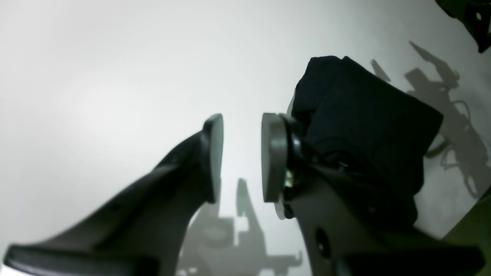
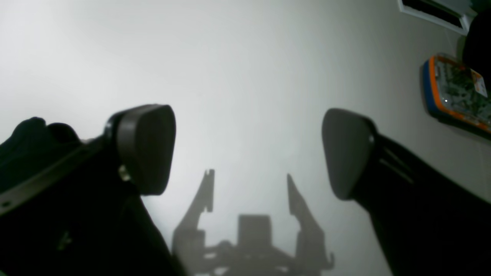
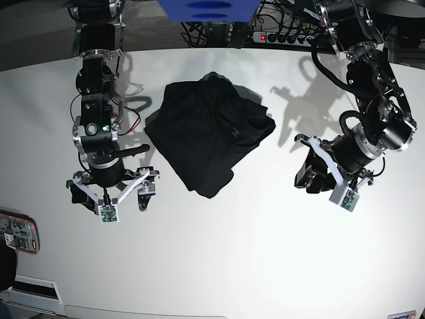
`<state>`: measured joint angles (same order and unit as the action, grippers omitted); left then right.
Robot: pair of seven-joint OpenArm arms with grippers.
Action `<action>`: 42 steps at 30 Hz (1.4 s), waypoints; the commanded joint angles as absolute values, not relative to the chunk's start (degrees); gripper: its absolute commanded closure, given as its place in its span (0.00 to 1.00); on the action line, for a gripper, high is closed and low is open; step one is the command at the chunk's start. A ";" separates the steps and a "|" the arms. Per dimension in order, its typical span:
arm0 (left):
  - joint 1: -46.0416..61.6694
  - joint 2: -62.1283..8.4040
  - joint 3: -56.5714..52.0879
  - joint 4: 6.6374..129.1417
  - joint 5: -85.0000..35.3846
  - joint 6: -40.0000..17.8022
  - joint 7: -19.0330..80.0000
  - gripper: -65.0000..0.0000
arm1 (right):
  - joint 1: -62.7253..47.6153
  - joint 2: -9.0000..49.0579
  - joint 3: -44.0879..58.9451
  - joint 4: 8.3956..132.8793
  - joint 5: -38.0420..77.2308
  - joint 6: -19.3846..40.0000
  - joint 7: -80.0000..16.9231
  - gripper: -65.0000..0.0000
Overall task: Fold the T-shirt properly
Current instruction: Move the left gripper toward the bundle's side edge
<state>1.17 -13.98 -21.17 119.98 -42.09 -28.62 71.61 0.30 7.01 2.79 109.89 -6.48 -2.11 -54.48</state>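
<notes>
Base view, left side first. My right pincer [image 3: 111, 193] hangs over bare white bench [image 3: 219, 266], jaws spread wide, nothing between them; the right wrist view shows both pads with only bench surface and the pincer's own shadow in the gap. Its arm comes down from the far edge, near vertical in the base view. An orange-rimmed device [image 3: 16, 232] lies at the bench's left edge, near this pincer but apart from it. Plenty of open bench on the near side.

Centre: the T-shirt [image 3: 207, 136] lies in a rumpled, partly folded heap toward the far side, edges uneven, one corner pointing toward the near edge. Neither pincer touches it.

Right: my left pincer [image 3: 325, 176] hovers over clear bench beside the T-shirt, arm bent and angled in from the far right corner. In the left wrist view the jaws stand narrowly apart and empty. Cables [image 3: 279, 30] and a power strip [image 3: 269, 37] crowd the far edge.
</notes>
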 commanded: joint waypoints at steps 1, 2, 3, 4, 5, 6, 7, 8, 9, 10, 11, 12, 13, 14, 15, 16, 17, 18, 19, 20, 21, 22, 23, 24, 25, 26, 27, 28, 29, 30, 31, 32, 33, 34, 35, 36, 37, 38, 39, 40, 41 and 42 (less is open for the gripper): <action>0.57 -14.46 -21.41 121.27 -43.21 -28.44 70.46 0.75 | 1.36 7.25 2.15 110.81 -6.64 -2.07 -52.88 0.14; 1.01 -14.46 -21.41 121.27 -43.21 -28.44 70.46 0.75 | 1.36 7.25 1.80 110.81 -6.64 -2.07 -52.88 0.14; 1.27 -14.46 -21.41 121.36 -43.21 -28.44 70.46 0.75 | 1.36 7.25 1.54 110.81 -6.64 -2.07 -52.88 0.14; 1.54 -14.46 -21.41 121.36 -43.21 -28.44 70.46 0.75 | 1.36 7.25 1.36 110.90 -6.64 -2.07 -52.88 0.14; 1.71 -14.29 -21.41 121.36 -43.21 -28.44 70.46 0.75 | 1.36 7.25 1.36 110.90 -6.64 -2.07 -52.97 0.14; 1.80 -14.20 -21.41 121.36 -43.21 -28.44 70.46 0.75 | 1.36 7.25 1.36 110.90 -6.64 -2.07 -53.05 0.14; 1.98 -14.11 -21.32 121.36 -43.21 -28.44 70.46 0.75 | 1.36 7.25 1.36 110.90 -6.64 -2.07 -53.05 0.14; 2.42 -14.11 -21.32 121.36 -43.21 -28.44 70.46 0.75 | 1.36 7.34 1.36 110.90 -6.64 -2.07 -52.97 0.14; 2.68 -14.11 -21.32 121.36 -43.21 -28.44 70.46 0.75 | 1.36 7.34 1.36 110.90 -6.64 -2.07 -52.97 0.14; 2.86 -14.11 -21.32 121.36 -43.21 -28.44 70.46 0.75 | 1.27 7.34 1.36 110.90 -6.64 -2.07 -52.88 0.14; 2.95 -14.11 -21.32 121.45 -43.21 -28.44 70.46 0.75 | 1.27 7.34 1.36 110.99 -6.64 -2.07 -52.88 0.14; 3.21 -14.11 -21.32 121.45 -43.21 -28.44 70.46 0.75 | 1.27 7.34 1.36 110.99 -6.64 -2.07 -52.88 0.14; 4.00 -14.20 -21.41 121.45 -43.21 -28.44 70.46 0.75 | 1.27 7.34 1.36 110.99 -6.64 -2.07 -52.88 0.14; 4.44 -14.29 -21.41 121.45 -43.21 -28.44 70.20 0.75 | 1.27 7.34 1.36 110.90 -6.64 -2.07 -52.88 0.14; 4.62 -14.29 -21.41 121.45 -43.21 -28.44 70.11 0.75 | 1.27 7.34 1.36 110.90 -6.64 -2.07 -52.88 0.14; 4.70 -14.29 -21.41 121.45 -43.21 -28.44 70.11 0.75 | 1.27 7.34 1.36 110.90 -6.64 -2.07 -52.88 0.14; 4.70 -14.29 -21.41 121.45 -43.21 -28.44 70.11 0.76 | 1.27 7.34 1.36 110.90 -6.64 -2.07 -52.79 0.15; 4.70 -14.37 -21.41 121.45 -43.21 -28.44 70.11 0.77 | 1.27 7.34 1.36 110.90 -6.64 -2.07 -52.79 0.19; 4.70 -14.37 -21.41 121.45 -43.21 -28.44 70.11 0.80 | 1.27 7.34 1.36 110.90 -6.64 -2.07 -52.79 0.24; 4.62 -14.37 -21.41 121.45 -43.21 -28.44 70.11 0.84 | 1.27 7.34 1.36 110.90 -6.64 -2.07 -52.79 0.28; 4.53 -14.37 -21.41 121.45 -43.21 -28.44 70.11 0.89 | 1.27 7.34 1.36 110.90 -6.64 -2.07 -52.79 0.34; 4.53 -14.37 -21.41 121.45 -43.21 -28.44 70.11 0.93 | 1.27 7.34 1.36 110.90 -6.64 -2.07 -52.79 0.40; 4.53 -14.37 -21.41 121.45 -43.21 -28.44 70.11 0.97 | 1.27 7.34 1.36 110.90 -6.64 -2.07 -52.79 0.45; 4.53 -14.37 -21.41 121.45 -43.21 -28.44 70.11 1.00 | 1.27 7.34 1.36 110.90 -6.64 -2.07 -52.79 0.50; 4.53 -14.37 -21.41 121.45 -43.21 -28.44 70.11 1.00 | 1.27 7.34 1.36 110.90 -6.64 -2.07 -52.79 0.54; 4.53 -14.37 -21.41 121.45 -43.21 -28.44 70.20 1.00 | 1.27 7.34 1.36 110.90 -6.64 -2.07 -52.79 0.59; 4.62 -14.37 -21.41 121.45 -43.21 -28.44 70.29 1.00 | 1.27 7.34 1.71 110.90 -6.64 -2.07 -52.79 0.65; 4.70 -14.37 -21.41 121.45 -43.21 -28.44 70.37 1.00 | 1.27 7.34 1.71 110.90 -6.64 -2.07 -52.79 0.70; 4.79 -14.37 -21.41 121.45 -43.21 -28.44 70.37 1.00 | 1.27 7.34 1.80 110.90 -6.64 -2.07 -52.79 0.80; 4.79 -14.29 -21.41 121.45 -43.21 -28.44 70.46 1.00 | 1.27 7.34 1.89 110.90 -6.73 -2.07 -52.79 0.89; 4.79 -14.20 -21.41 121.45 -43.21 -28.44 70.46 1.00 | 1.27 7.34 1.89 110.90 -6.73 -2.07 -52.97 0.99; 4.88 -14.20 -21.41 121.45 -43.21 -28.44 70.46 1.00 | 1.27 7.34 1.89 110.90 -6.73 -2.07 -53.14 1.00; 4.88 -14.20 -21.41 121.45 -43.21 -28.44 70.46 1.00 | 1.27 7.25 1.89 110.81 -6.73 -2.07 -53.23 1.00; 4.88 -14.20 -21.32 121.45 -43.21 -28.44 70.46 1.00 | 1.27 7.25 1.89 110.81 -6.73 -2.07 -53.23 1.00; 4.97 -14.11 -21.32 121.45 -43.21 -28.44 70.46 1.00 | 1.27 7.25 1.89 110.73 -6.73 -2.07 -53.23 1.00; 4.97 -14.11 -21.32 121.45 -43.21 -28.44 70.46 1.00 | 1.27 7.25 1.89 110.73 -6.73 -2.07 -53.23 1.00; 4.97 -14.02 -21.05 121.45 -43.21 -28.44 70.46 1.00 | 1.27 7.25 1.89 110.73 -6.73 -2.07 -53.23 1.00; 5.05 -14.02 -20.09 121.45 -43.21 -28.44 70.46 1.00 | 1.27 7.25 1.89 110.73 -6.73 -2.07 -53.23 1.00; 5.67 -14.11 -18.86 121.45 -43.21 -28.44 70.46 1.00 | 1.27 7.25 1.89 110.73 -6.73 -2.07 -53.23 1.00; 6.37 -14.20 -17.19 121.45 -43.21 -28.44 70.29 1.00 | 1.27 7.25 1.89 110.73 -6.73 -2.07 -53.23 1.00; 6.81 -14.29 -15.25 121.45 -43.12 -28.44 70.11 1.00 | 1.27 7.25 1.89 110.73 -6.73 -2.07 -53.23 1.00; 7.08 -14.29 -13.58 121.45 -42.95 -28.44 70.11 1.00 | 1.27 7.25 1.89 110.73 -6.73 -2.07 -53.23 1.00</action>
